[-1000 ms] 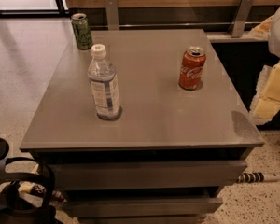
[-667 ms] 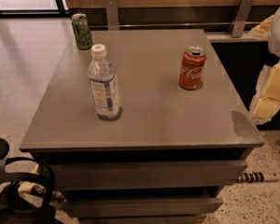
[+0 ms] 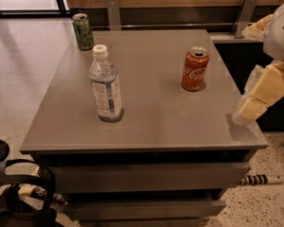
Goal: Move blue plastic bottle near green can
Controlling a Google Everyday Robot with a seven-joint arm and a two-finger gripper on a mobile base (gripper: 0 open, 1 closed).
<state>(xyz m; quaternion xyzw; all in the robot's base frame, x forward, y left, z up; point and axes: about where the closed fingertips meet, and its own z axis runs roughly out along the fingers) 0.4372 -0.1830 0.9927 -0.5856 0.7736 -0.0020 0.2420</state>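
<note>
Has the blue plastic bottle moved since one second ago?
No. The blue plastic bottle stands equally far from the green can; the gripper hangs at the table's right edge.

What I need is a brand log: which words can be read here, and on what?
"Coca-Cola": on the red can.
Bottle label: print too blurred to read.
Green can: markings too blurred to read.
Gripper, at the table right edge: no text.

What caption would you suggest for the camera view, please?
Upright blue plastic bottle on grey table, green can at far-left corner, red can right, gripper at right edge.
</note>
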